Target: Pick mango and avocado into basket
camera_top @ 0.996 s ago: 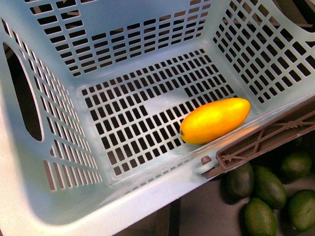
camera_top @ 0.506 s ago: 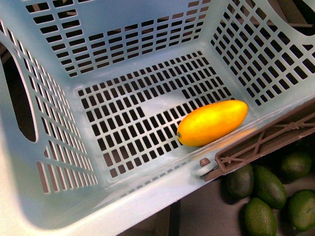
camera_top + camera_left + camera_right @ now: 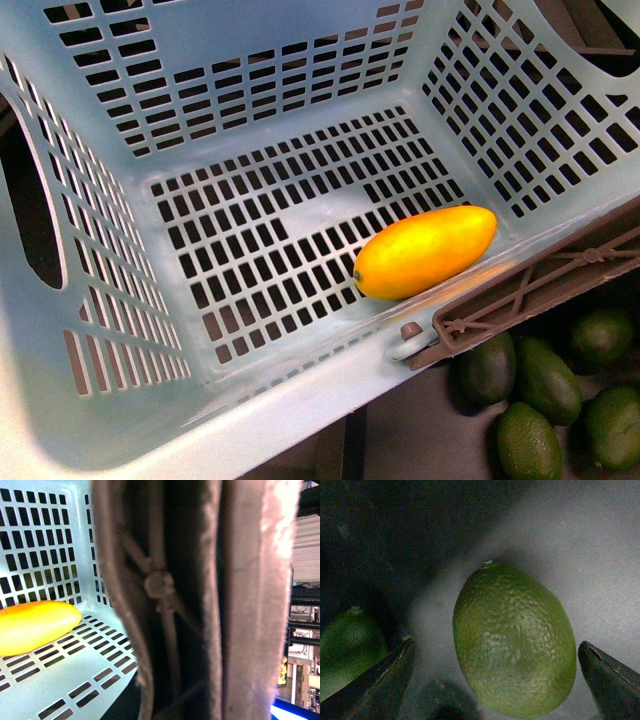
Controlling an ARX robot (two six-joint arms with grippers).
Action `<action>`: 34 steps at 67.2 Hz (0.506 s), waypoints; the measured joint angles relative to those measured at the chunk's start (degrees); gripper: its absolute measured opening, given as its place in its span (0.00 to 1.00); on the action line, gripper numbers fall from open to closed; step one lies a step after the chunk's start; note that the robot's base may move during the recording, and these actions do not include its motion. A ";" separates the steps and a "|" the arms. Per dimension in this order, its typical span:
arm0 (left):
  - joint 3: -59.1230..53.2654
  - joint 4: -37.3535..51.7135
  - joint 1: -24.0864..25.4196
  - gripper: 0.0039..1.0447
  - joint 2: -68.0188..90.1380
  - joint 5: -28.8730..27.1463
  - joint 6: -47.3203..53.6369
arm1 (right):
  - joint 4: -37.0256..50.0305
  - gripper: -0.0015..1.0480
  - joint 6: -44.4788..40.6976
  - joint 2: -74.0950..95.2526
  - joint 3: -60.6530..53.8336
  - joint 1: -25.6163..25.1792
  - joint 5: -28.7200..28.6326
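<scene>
Basket (image 3: 90,420) fills most of the front view, and its edges are cut off. Inside it the mango (image 3: 425,252) lies on the floor by the brown handle (image 3: 530,295). Further right, outside the basket, sit green avocados (image 3: 545,378), some cut off. The right gripper (image 3: 495,644) is spread wide around one avocado (image 3: 515,630). I can't see the left gripper; the blurry handle fills its camera.

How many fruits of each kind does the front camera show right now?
Mango: 1, lying in the basket.
Avocados: 5, outside the basket, at the lower right of the front view.
Total: 6 fruits.
</scene>
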 joint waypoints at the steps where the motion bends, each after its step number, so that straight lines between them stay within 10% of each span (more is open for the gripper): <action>1: 0.00 0.00 0.00 0.13 0.00 0.00 0.00 | -0.04 0.92 0.00 0.31 0.26 0.02 0.11; 34: 0.00 0.00 0.00 0.13 0.00 -0.02 0.00 | -0.46 0.92 0.00 5.35 4.24 1.40 1.20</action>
